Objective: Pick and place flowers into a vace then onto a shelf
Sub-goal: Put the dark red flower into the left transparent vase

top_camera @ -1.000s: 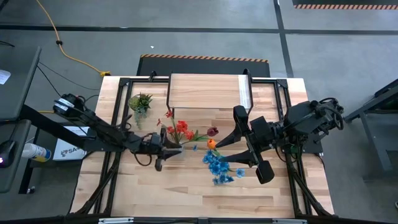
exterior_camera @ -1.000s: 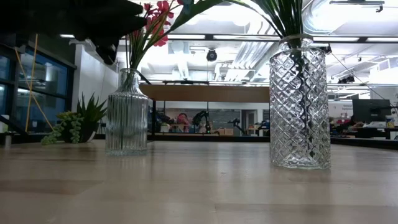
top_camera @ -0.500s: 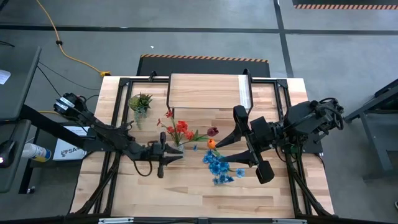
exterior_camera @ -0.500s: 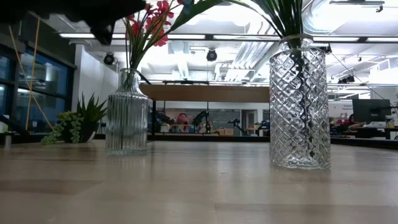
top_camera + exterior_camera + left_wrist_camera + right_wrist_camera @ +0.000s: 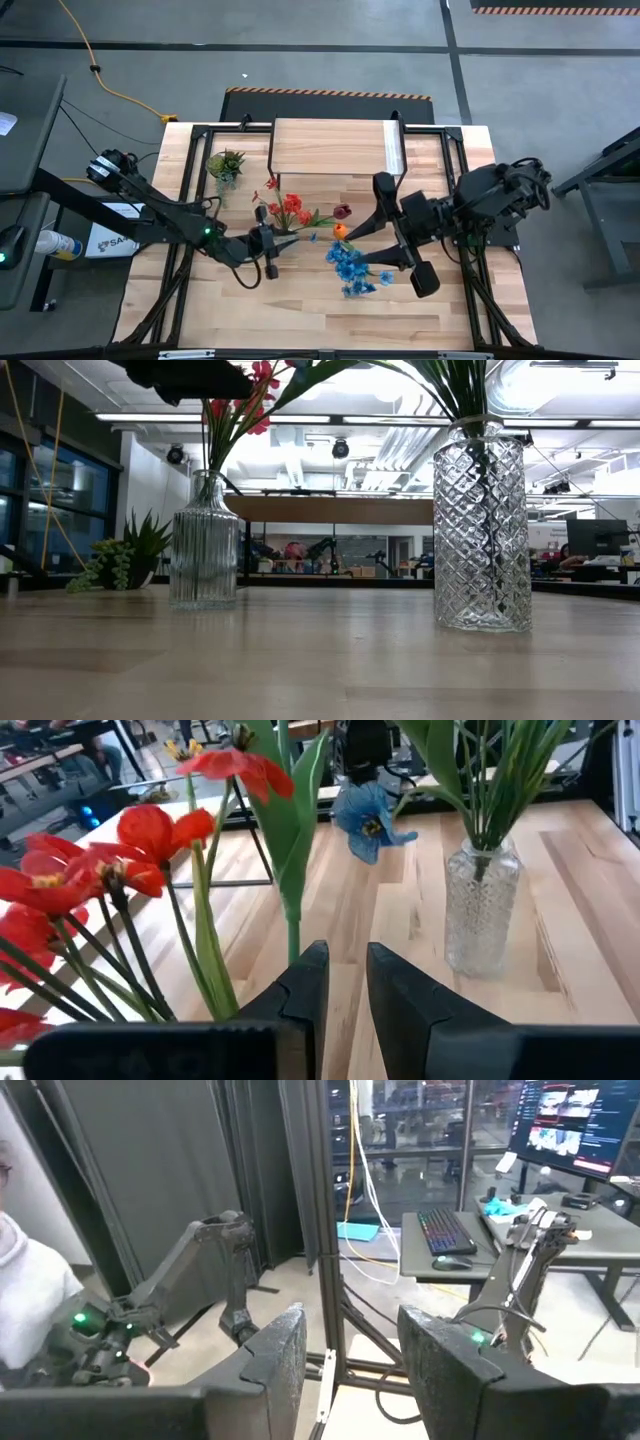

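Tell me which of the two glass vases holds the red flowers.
The ribbed vase with vertical flutes, standing nearer the potted plant, holds the red flowers. The other, the diamond-cut vase, holds only green stems in the low view.

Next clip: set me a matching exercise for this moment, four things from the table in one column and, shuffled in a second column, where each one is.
Things:
1. red flower cluster
2. blue flower cluster
3. small green spiky potted plant
4. low light-wood shelf with black legs

Places:
A. at the table's far edge, nothing on its top
B. in the ribbed clear glass vase
C. in the diamond-cut clear glass vase
D. on the tabletop, left of the shelf

Pairs: 1-B, 2-C, 3-D, 4-A
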`<state>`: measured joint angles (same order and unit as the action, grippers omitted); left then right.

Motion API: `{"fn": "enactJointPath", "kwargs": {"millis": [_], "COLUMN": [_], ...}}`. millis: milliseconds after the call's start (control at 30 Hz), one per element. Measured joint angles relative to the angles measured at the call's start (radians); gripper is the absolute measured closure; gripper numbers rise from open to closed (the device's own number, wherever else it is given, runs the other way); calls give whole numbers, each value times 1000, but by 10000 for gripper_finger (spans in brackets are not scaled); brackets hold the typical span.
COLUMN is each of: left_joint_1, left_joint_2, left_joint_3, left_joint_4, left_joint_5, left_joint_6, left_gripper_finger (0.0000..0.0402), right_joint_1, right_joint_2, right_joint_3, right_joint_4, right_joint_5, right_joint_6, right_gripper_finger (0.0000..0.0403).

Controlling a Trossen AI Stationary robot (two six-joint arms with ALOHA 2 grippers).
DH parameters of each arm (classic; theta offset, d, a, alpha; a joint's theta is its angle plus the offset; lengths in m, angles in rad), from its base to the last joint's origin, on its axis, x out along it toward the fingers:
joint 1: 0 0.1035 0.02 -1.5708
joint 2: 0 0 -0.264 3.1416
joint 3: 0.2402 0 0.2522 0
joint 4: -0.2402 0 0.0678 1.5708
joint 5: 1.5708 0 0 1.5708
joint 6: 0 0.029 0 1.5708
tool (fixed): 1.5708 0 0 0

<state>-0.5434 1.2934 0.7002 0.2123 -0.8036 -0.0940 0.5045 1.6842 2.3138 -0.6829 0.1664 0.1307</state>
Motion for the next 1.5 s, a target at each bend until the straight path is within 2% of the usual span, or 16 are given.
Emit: {"fn": "enactJointPath", "kwargs": {"millis": [300, 500, 833, 967, 1133, 1500], "left_joint_1": [0, 15, 33, 25, 27, 27], "left_joint_2": [2, 54, 84, 83, 83, 101], "left_joint_3": [0, 0, 5, 63, 138, 142], "left_joint_4": [5, 64, 75, 26, -166, -177], "left_joint_5": [-3, 9, -27, -15, -46, -93], "left_joint_6": [0, 5, 11, 20, 1, -13], "left_gripper_finger": [303, 302, 302, 302, 302, 302], "right_joint_1": [0, 0, 2, 2, 2, 2], "right_joint_2": [1, 1, 1, 1, 1, 1], "right_joint_3": [0, 0, 0, 0, 0, 0], "right_joint_4": [0, 8, 12, 12, 11, 7], "right_joint_5": [-19, -20, -56, -69, -69, -69], "right_joint_6": [0, 0, 24, 25, 19, 18], "right_gripper_finger": [251, 251, 251, 251, 251, 251]}}
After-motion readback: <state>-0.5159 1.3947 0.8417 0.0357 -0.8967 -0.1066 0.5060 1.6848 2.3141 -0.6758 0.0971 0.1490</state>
